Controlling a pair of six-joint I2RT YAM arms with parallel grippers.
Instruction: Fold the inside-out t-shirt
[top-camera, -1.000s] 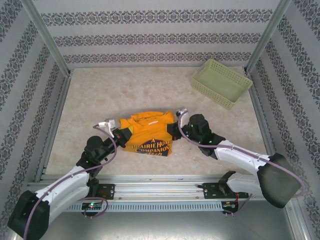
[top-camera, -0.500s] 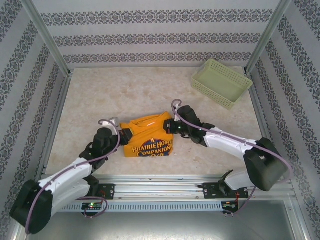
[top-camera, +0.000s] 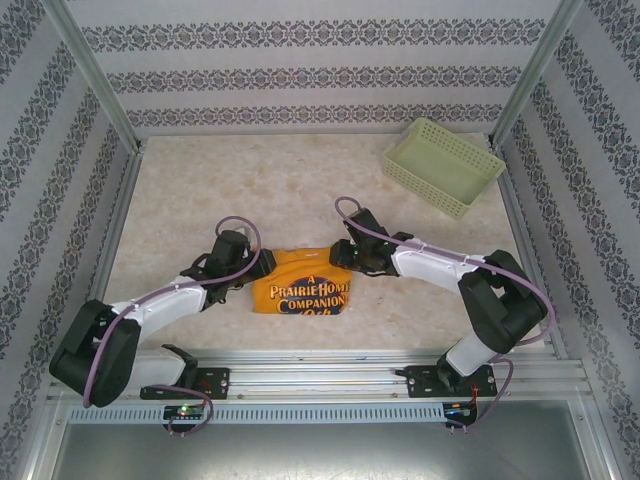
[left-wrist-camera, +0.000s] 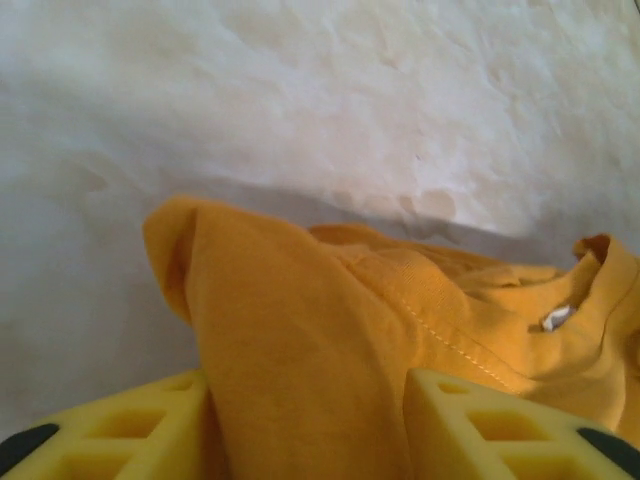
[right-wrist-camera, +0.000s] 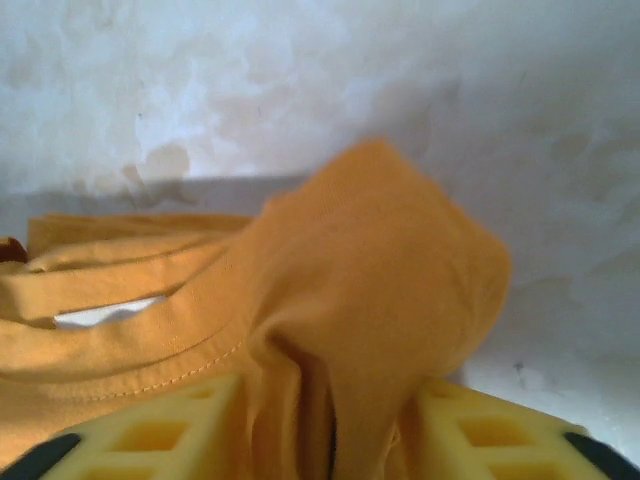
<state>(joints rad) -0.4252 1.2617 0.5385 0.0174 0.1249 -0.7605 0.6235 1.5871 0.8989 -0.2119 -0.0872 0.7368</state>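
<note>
The inside-out t-shirt (top-camera: 300, 290) lies as a small orange-yellow folded packet near the table's front, its dark printed text facing up. My left gripper (top-camera: 258, 265) rests at the shirt's left top corner, my right gripper (top-camera: 340, 255) at its right top corner. In the left wrist view the yellow fingers (left-wrist-camera: 490, 430) stand apart, and a broad fold of the shirt (left-wrist-camera: 300, 330) lies between them. The right wrist view shows the jaws parted too, with a loose bunched hump of shirt cloth (right-wrist-camera: 380, 260) between the fingers (right-wrist-camera: 500, 430). The collar with its white label (right-wrist-camera: 105, 315) is visible to the left.
A pale green lattice basket (top-camera: 442, 165) sits at the back right corner. Patterned walls and metal posts enclose the marble-look table (top-camera: 250, 180). The aluminium rail (top-camera: 320, 375) runs along the near edge.
Both arms came down, lowering the shirt's far part toward the table. Both sets of jaws, shut on the cloth before, now stand parted.
</note>
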